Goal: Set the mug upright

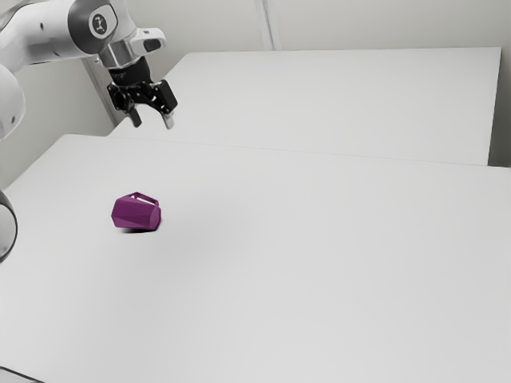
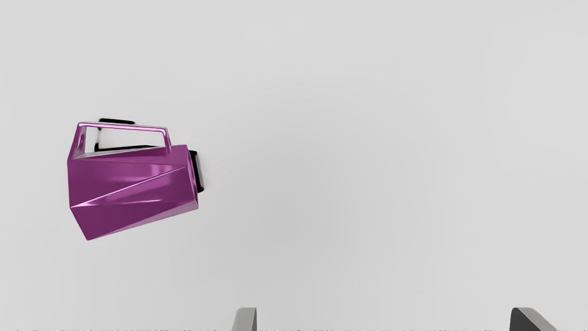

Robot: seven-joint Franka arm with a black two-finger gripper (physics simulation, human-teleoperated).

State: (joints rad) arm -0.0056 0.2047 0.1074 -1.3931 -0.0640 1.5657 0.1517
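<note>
A purple faceted mug [image 1: 136,213] lies on its side on the white table, towards the exterior view's left. My black gripper [image 1: 152,122] hangs in the air well above the tabletop, apart from the mug. In the wrist view the mug [image 2: 131,188] rests with its handle out to one side, and dark shadow edges it. The gripper [image 2: 384,317] has its two fingertips wide apart, open, with nothing held between them.
The white table [image 1: 319,263] extends broadly around the mug. Behind it stands another large white surface [image 1: 335,100], with pale walls beyond. A rounded white shape [image 1: 6,227] shows at the exterior view's left edge.
</note>
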